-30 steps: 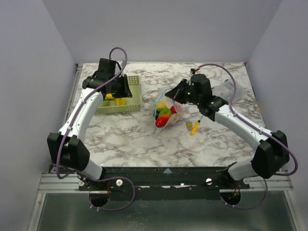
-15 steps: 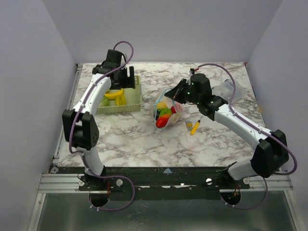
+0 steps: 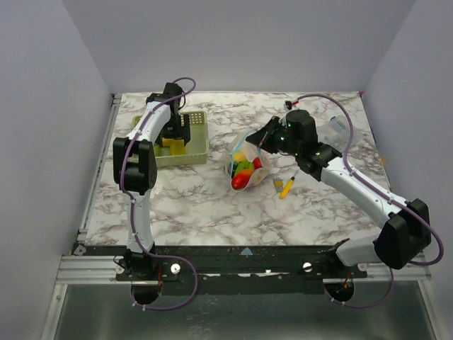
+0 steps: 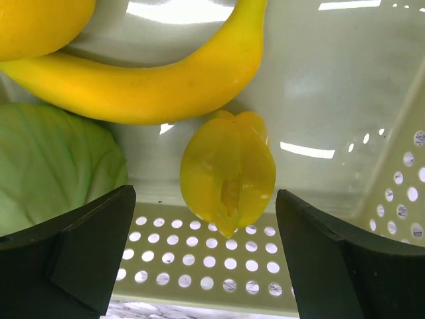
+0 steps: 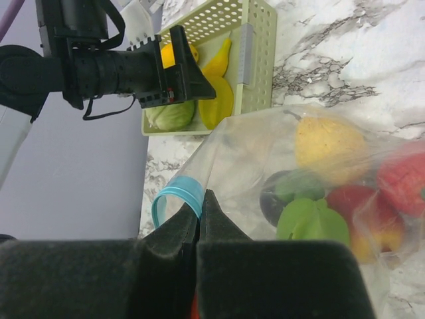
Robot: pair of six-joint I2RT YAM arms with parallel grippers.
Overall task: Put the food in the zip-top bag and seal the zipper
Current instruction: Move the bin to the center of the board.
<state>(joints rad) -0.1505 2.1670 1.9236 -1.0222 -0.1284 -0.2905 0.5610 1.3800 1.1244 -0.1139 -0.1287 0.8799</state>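
Observation:
My left gripper [image 3: 173,133] is down inside the green basket [image 3: 192,157], open. In the left wrist view its fingers [image 4: 73,259] stand wide on either side of a yellow star fruit [image 4: 229,173] without touching it. A banana [image 4: 153,86], a green cabbage [image 4: 53,166] and an orange-yellow fruit [image 4: 40,23] lie beside it. My right gripper [image 5: 201,199] is shut on the light-blue zipper [image 5: 178,193] and holds up the mouth of the zip-top bag [image 3: 244,166]. Yellow [image 5: 329,149], green [image 5: 302,222] and red food [image 5: 405,179] lies inside the bag.
A thin yellow stick with a black tip [image 3: 287,186] lies just right of the bag. A smaller clear plastic piece [image 3: 336,129] rests at the back right. The basket's perforated wall [image 4: 199,266] is close under my left fingers.
The left jaws have opened wide. The left arm has folded in, its elbow swinging toward the basket. The right arm and the bag have hardly moved.

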